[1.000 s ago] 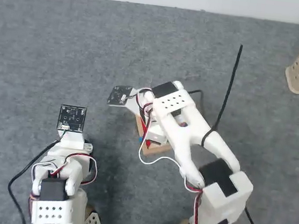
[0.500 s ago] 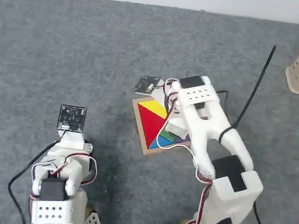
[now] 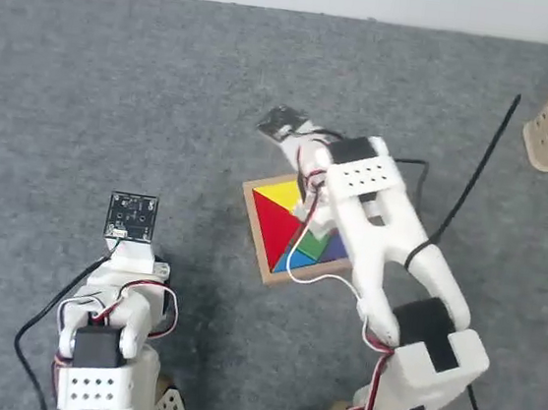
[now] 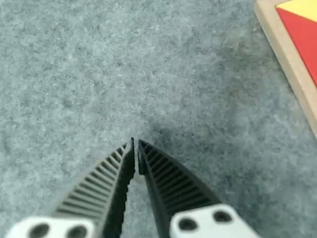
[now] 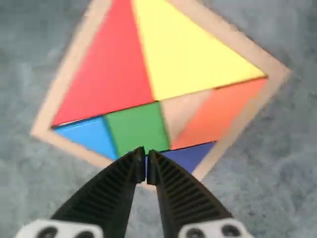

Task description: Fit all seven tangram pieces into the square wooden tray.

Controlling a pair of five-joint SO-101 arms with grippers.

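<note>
Tray (image 3: 254, 232) is lying mid-table in the high view. The right arm (image 3: 372, 211) is leaning over it and the left arm (image 3: 112, 325) is sitting folded, well apart.

In the left wrist view, the left gripper (image 4: 134, 148) is hanging over grey carpet (image 4: 74, 59), jaws pressed together on nothing.

In the right wrist view, the right gripper (image 5: 146, 154) is hovering by the tray's near rim, jaws together and empty. Below it the red triangle (image 5: 109, 74), yellow triangle (image 5: 183, 54), blue piece (image 5: 86, 136), green square (image 5: 137, 126), orange piece (image 5: 218, 111) and dark blue piece (image 5: 190, 153) are sitting flush. I cannot tell whether the pale wedge (image 5: 181, 109) is a piece or a bare slot.

The risk, I am judging, is that lowering the closed tips would catch an edge, tipping a piece out or shoving the tray.
</note>
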